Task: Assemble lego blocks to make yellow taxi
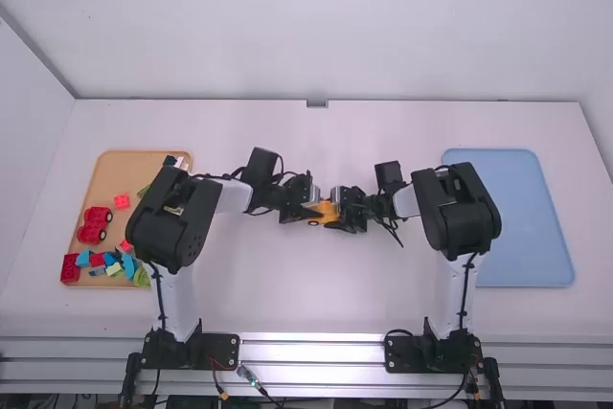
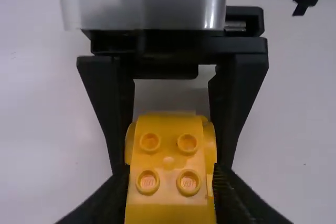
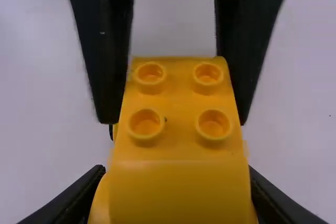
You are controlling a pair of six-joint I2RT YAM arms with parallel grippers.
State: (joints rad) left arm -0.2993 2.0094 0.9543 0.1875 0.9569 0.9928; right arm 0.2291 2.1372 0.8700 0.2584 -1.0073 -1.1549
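In the high view, my left gripper [image 1: 311, 209] and my right gripper [image 1: 341, 212] meet near the table's middle, one at each end of the yellow car [image 1: 327, 209]. Four round studs top the yellow car [image 2: 168, 150] in the left wrist view, with my left gripper [image 2: 170, 195] shut on its near part and the right gripper's fingers along the far sides. The right wrist view has the yellow car [image 3: 178, 129] between the fingers of my right gripper [image 3: 176, 187], shut on it, and the left gripper's fingers farther off. The car's underside is hidden.
An orange-tan tray [image 1: 110, 174] at the left holds a red car-shaped piece [image 1: 93, 225] and several red, blue and green blocks. At the right lies a blue tray [image 1: 517, 217], partly behind the right arm.
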